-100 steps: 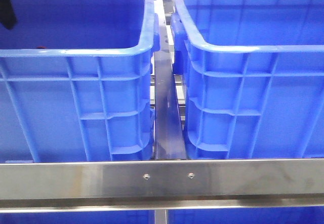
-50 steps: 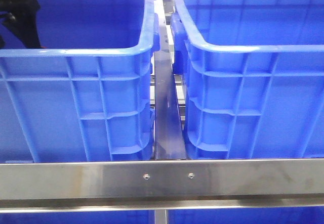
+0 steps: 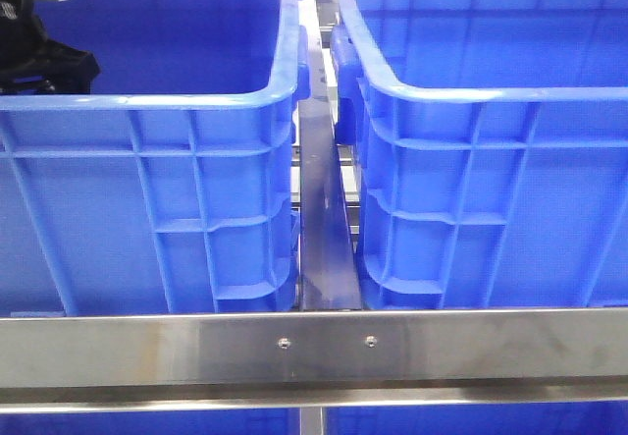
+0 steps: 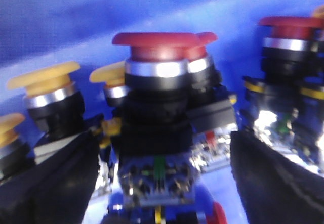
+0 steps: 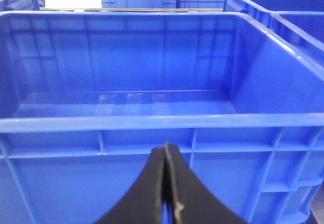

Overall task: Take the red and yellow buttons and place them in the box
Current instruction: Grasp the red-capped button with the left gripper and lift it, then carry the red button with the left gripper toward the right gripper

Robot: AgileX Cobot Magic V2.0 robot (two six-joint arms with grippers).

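In the left wrist view, the left gripper [image 4: 162, 183] has its fingers [image 4: 45, 183] spread wide on either side of a red mushroom-head push button [image 4: 154, 72] — not touching it. Yellow push buttons [image 4: 48, 90] and more red ones [image 4: 291, 37] crowd behind, blurred; their lower bodies are cut off. The right gripper [image 5: 166, 188] is pressed closed, empty, before the bare blue crate [image 5: 126, 123]. In the front view the left crate [image 3: 147, 101] hides its contents; only part of the left arm [image 3: 39, 52] shows.

Crates [image 3: 196, 190]: glossy, smooth blue plastic, ribbed walls. Frame rail [image 3: 314, 347]: brushed metal, faintly smudged. Red button [image 4: 154, 39]: smooth plastic cap, polished metal collar, matt black body. Fingers [image 5: 152, 198]: matt black.
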